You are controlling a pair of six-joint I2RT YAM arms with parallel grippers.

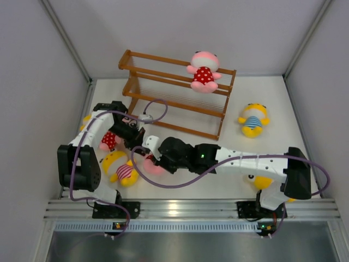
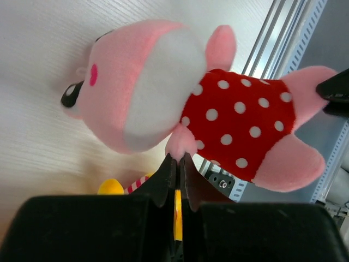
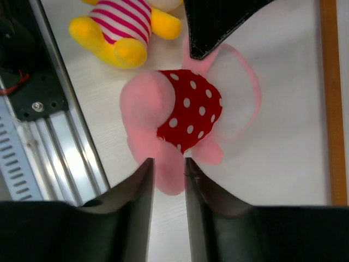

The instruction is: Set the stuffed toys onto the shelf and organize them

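A pink stuffed toy in a red white-dotted outfit (image 2: pixel 240 120) (image 3: pixel 188 112) (image 1: pixel 154 166) hangs between both grippers, low over the table in front of the shelf (image 1: pixel 174 93). My left gripper (image 2: pixel 179 158) (image 1: pixel 143 150) is shut on one of its small pink arms. My right gripper (image 3: pixel 168 164) (image 1: pixel 151 160) stands slightly open, its fingers on either side of one unsqueezed pink leg. Another pink toy (image 1: pixel 203 71) sits on the shelf's top tier. A third pink toy (image 1: pixel 109 141) lies partly hidden beside the left arm.
A yellow toy in red-white stripes (image 1: pixel 121 169) (image 3: pixel 122 27) lies near the front rail, left of the grippers. A yellow toy in blue-white stripes (image 1: pixel 252 120) lies right of the shelf. More yellow plush shows by the right arm's base (image 1: pixel 264 183) and at the far left (image 1: pixel 85 123).
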